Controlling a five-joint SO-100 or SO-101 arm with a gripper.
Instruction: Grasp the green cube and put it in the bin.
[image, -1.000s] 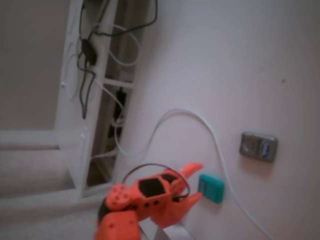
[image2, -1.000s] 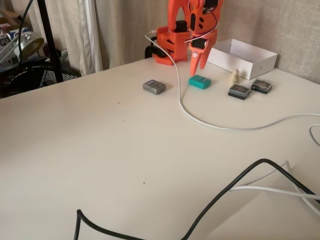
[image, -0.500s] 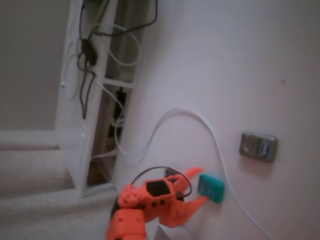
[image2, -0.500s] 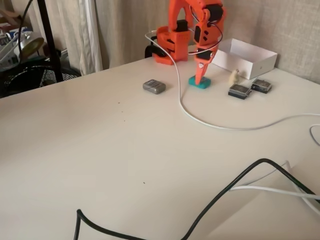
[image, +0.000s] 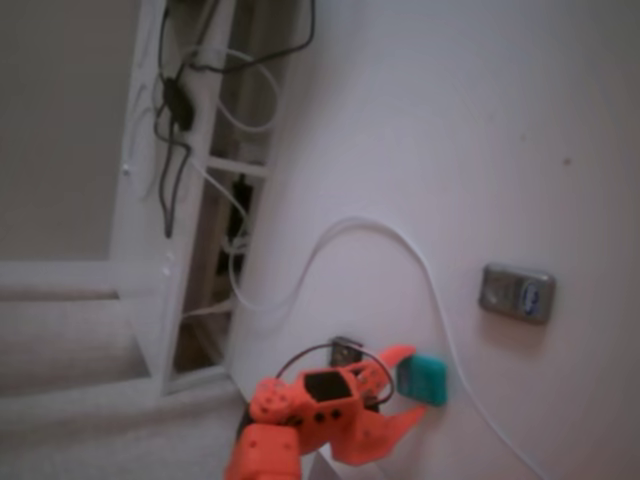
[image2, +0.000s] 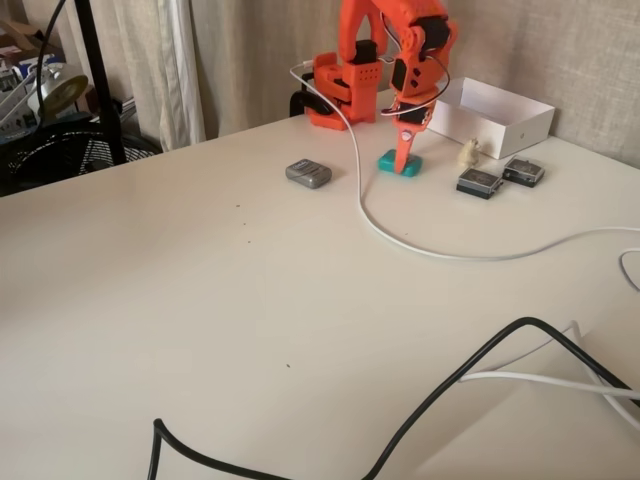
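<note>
The green cube (image: 430, 378) is a small teal block lying on the white table, with my orange gripper (image: 411, 386) lowered over it. One finger (image: 398, 356) sits on one side of the cube and the other (image: 413, 417) on the opposite side. The jaws are open around it and do not visibly press on it. Seen from the table side, the gripper (image2: 404, 166) points straight down and covers the middle of the green cube (image2: 388, 160). The bin (image2: 492, 113), a white open box, stands to the right behind the cube.
A white cable (image2: 400, 240) curves past the cube across the table. A grey-silver device (image2: 308, 173) lies left of the cube, and two dark squares (image2: 480, 182) plus a small beige thing (image2: 467, 152) lie in front of the bin. A black cable (image2: 450, 385) crosses the near table.
The gripper moved forward and down from beside the cube until its fingers straddle it. The cube has stayed in place.
</note>
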